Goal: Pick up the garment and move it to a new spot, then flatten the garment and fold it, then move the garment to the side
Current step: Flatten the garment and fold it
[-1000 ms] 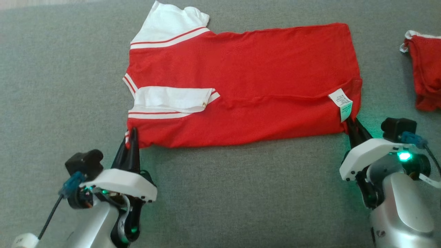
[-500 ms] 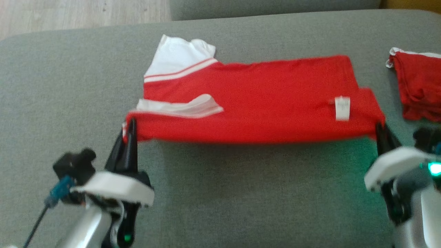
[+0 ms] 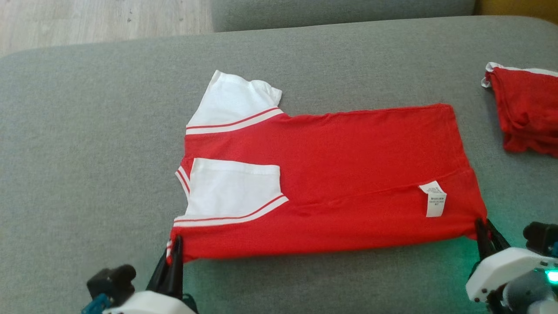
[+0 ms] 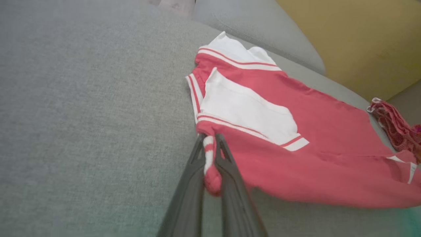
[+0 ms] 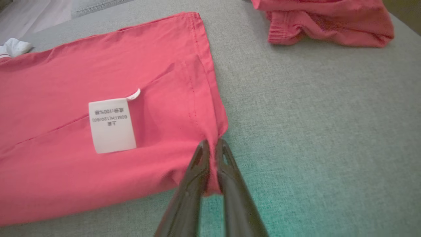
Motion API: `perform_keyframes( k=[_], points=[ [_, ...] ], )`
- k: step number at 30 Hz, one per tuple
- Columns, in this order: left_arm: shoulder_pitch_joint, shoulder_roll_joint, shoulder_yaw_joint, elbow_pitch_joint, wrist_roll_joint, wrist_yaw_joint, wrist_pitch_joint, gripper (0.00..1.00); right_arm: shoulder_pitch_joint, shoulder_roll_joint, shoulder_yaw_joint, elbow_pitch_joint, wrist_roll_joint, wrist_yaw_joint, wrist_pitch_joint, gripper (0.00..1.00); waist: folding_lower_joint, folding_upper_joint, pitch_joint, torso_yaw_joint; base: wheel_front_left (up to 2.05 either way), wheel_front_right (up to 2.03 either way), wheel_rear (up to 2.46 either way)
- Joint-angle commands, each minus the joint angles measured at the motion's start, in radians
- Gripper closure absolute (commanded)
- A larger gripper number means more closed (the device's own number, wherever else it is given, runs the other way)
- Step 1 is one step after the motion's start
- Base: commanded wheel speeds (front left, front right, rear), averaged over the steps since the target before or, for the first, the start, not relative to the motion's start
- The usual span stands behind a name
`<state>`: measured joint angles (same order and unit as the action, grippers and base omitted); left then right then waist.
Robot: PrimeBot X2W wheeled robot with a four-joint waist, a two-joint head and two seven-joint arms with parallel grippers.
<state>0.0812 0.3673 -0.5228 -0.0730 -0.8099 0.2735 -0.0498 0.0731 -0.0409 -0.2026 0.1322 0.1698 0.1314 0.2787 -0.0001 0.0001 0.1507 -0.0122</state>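
Left fingers (image 4: 190,184) and right fingers (image 5: 192,187) each pinch a near corner of the red shirt (image 3: 348,174), lying on the grey sofa (image 3: 87,131); light, limp cloth likely sags between holds, so corners suit.

A grey couch cushion (image 3: 87,131) spans the scene. A crumpled red cloth (image 3: 527,113) lies at its right edge, and pale wooden floor (image 3: 87,17) shows far left.

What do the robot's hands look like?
The left gripper and right gripper each have two long, dark, pointed fingers rising from a white shell. A black camera block with a blue plug sits beside the left one; a green light glows on the right one.
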Motion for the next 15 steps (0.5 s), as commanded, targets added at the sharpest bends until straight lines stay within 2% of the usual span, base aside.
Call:
perform_keyframes(
  k=[1, 2, 3, 4, 5, 6, 11, 15],
  points=[
    [-0.019, 0.009, 0.029, -0.013, -0.005, 0.001, -0.014, 1.00, -0.010, -0.009, 0.015, -0.029, 0.011, -0.001, -0.019, 0.78, 0.0001, -0.0001, 0.000, -0.001, 0.00, 0.00, 0.00],
    [-0.012, 0.007, 0.021, 0.018, -0.004, -0.001, -0.014, 1.00, -0.004, -0.009, 0.015, -0.014, 0.010, -0.001, -0.029, 0.45, 0.0001, -0.0001, 0.001, -0.004, 0.00, 0.00, 0.00],
    [-0.011, 0.005, 0.017, 0.031, -0.004, -0.004, -0.017, 0.83, -0.002, -0.009, 0.015, -0.008, 0.007, -0.001, -0.036, 0.10, 0.0001, -0.0001, 0.001, -0.005, 0.00, 0.00, 0.00],
    [-0.011, 0.002, 0.015, 0.041, -0.004, -0.007, -0.020, 0.51, -0.001, -0.009, 0.014, -0.003, 0.004, -0.001, -0.044, 0.00, 0.0001, -0.0001, 0.001, -0.006, 0.00, 0.00, 0.00],
    [-0.011, 0.001, 0.012, 0.050, -0.004, -0.011, -0.023, 0.15, 0.001, -0.009, 0.014, 0.002, 0.002, -0.001, -0.050, 0.00, 0.0001, -0.0001, 0.001, -0.007, 0.00, 0.00, 0.00],
    [-0.012, 0.001, 0.012, 0.057, -0.003, -0.014, -0.027, 0.00, 0.002, -0.009, 0.014, 0.006, 0.001, -0.001, -0.054, 0.00, 0.0001, -0.0001, 0.000, -0.008, 0.00, 0.00, 0.00],
    [-0.080, 0.039, 0.029, 0.038, 0.033, -0.026, -0.037, 0.00, -0.021, -0.009, 0.002, -0.019, -0.021, -0.001, -0.090, 0.00, 0.0001, -0.0001, -0.002, -0.011, 0.00, 0.00, 0.00],
    [-0.207, 0.108, 0.045, 0.000, 0.078, -0.042, 0.013, 0.00, -0.068, -0.009, 0.015, -0.062, -0.035, -0.001, -0.100, 0.00, 0.0001, -0.0001, 0.014, -0.014, 0.00, 0.00, 0.00]
  ],
)
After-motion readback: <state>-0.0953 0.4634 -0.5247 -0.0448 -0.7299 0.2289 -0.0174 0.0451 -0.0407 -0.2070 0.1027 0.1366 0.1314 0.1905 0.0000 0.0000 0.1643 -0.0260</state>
